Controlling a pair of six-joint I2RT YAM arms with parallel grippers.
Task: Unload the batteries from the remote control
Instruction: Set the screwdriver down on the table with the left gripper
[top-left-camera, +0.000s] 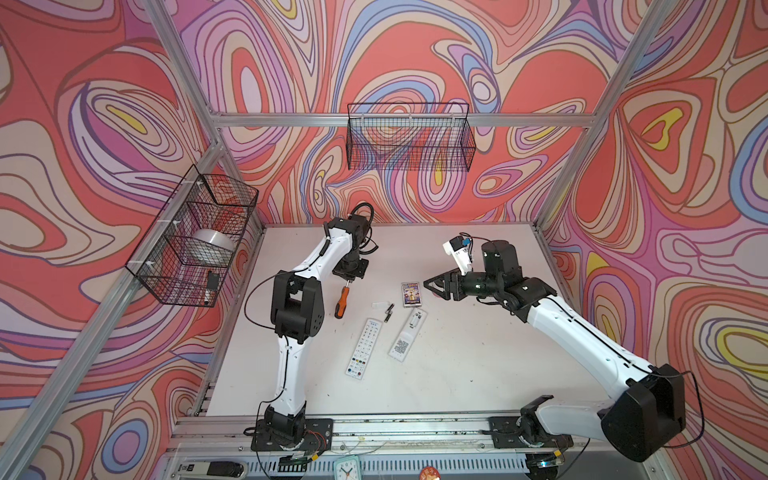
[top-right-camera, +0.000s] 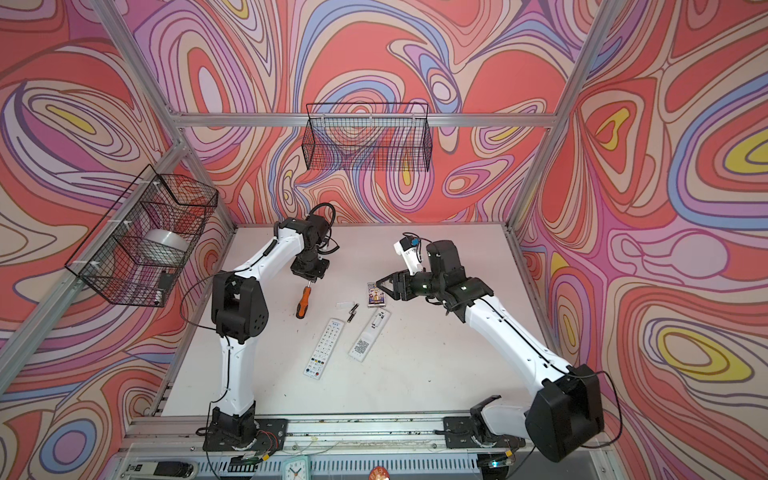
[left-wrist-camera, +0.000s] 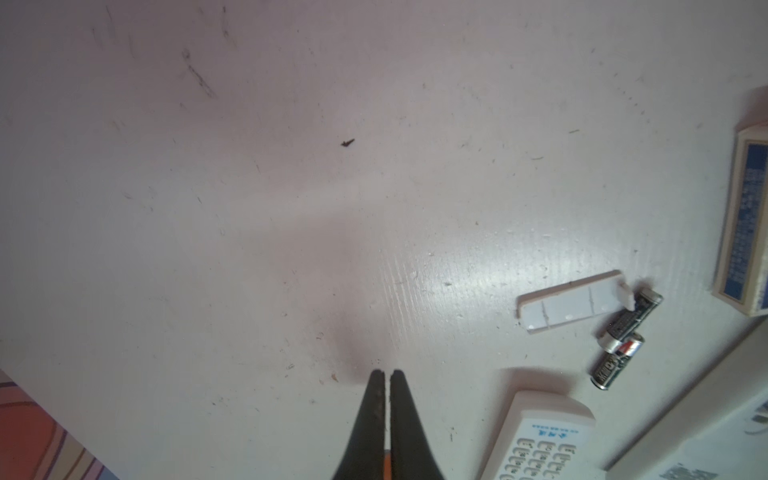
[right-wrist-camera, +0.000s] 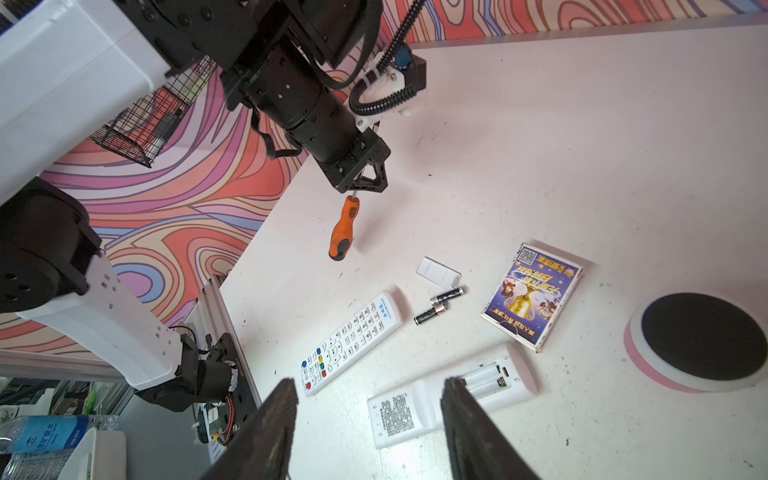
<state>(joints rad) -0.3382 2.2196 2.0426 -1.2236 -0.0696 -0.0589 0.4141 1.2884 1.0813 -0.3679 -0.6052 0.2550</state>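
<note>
**Two batteries on the table; right gripper free above the opened remote**

In a top view, two slim dark cylindrical batteries (top-left-camera: 390, 308) lie side by side, staggered, on the white table (top-left-camera: 478, 353). Their long axis runs from 1 to 7 o'clock. They sit at 8 o'clock from my right gripper (top-left-camera: 429, 286), which hangs half open and empty. They are at 4 o'clock from my left gripper (top-left-camera: 350, 277), which is clamped on the metal shaft of the orange-handled screwdriver (top-left-camera: 341, 301). The white face-down remote control (top-left-camera: 406, 337), its battery bay uncovered and seemingly bare, lies at 7 o'clock from my right gripper, the nearer one.
</note>
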